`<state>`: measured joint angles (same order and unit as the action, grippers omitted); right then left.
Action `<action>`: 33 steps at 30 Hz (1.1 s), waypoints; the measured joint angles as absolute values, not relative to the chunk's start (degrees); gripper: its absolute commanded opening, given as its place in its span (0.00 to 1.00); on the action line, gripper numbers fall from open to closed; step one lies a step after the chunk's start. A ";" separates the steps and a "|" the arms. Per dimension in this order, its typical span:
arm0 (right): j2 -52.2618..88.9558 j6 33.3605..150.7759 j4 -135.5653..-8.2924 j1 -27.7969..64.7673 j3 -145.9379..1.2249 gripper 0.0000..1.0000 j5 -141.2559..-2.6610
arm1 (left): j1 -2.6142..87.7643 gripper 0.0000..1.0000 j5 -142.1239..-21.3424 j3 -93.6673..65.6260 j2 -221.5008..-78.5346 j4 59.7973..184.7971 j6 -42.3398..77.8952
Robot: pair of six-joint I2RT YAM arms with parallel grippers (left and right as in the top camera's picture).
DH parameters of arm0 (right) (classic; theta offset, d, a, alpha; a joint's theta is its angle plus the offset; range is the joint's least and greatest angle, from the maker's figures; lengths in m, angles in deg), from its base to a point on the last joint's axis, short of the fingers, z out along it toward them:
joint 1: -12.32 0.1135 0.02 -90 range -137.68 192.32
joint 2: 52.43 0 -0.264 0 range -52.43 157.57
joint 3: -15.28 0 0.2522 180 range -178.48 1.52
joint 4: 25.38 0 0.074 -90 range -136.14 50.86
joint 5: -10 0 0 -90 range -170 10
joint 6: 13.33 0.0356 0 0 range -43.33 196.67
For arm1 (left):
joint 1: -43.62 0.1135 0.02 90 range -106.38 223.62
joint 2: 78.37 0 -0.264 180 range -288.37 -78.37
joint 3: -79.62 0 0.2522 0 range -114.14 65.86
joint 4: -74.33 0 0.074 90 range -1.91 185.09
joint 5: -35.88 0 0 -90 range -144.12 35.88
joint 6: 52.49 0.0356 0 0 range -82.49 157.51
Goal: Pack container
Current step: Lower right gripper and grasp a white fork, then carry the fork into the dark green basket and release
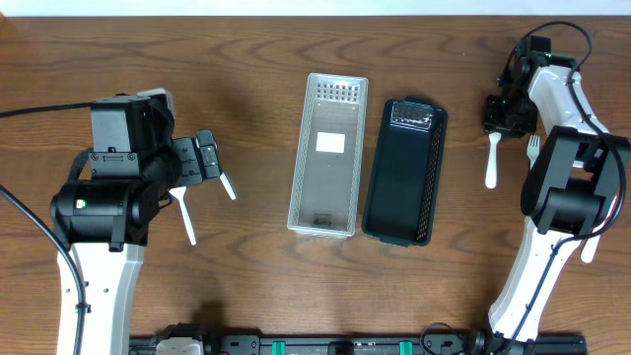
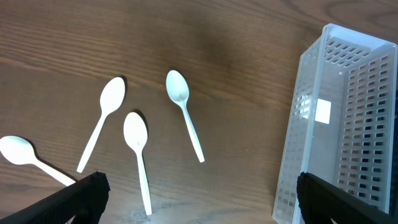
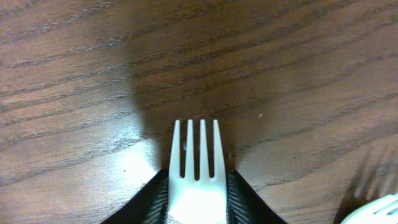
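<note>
A clear perforated container and a black perforated container lie side by side at the table's middle, both empty of cutlery. My right gripper is shut on a white plastic fork at the far right. The right wrist view shows the fingers clamping the fork's head just over the wood. My left gripper is open and empty above several white spoons. In the left wrist view its fingers are spread wide over the spoons, and the clear container is at the right.
A second white fork lies right of the held one and shows at the corner of the right wrist view. The right arm's forearm stands near it. One spoon lies between the left gripper and the clear container.
</note>
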<state>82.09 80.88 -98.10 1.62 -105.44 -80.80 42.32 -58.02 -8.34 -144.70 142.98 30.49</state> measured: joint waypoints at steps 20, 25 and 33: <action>80.61 81.51 -109.91 1.95 -109.15 0.01 -80.84 | 42.32 0.98 -58.02 -8.34 -144.70 142.98 30.49; 70.20 83.59 -111.68 4.97 -111.16 0.01 -80.87 | 42.32 0.98 -58.02 -8.34 -144.70 142.94 30.49; 56.76 89.40 -114.54 18.69 -114.03 0.01 -80.80 | 42.32 0.98 -58.02 -8.34 -144.70 142.98 30.49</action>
<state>56.76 89.40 -114.54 18.69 -114.03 -80.80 42.32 -58.02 -8.34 -144.70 142.98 30.49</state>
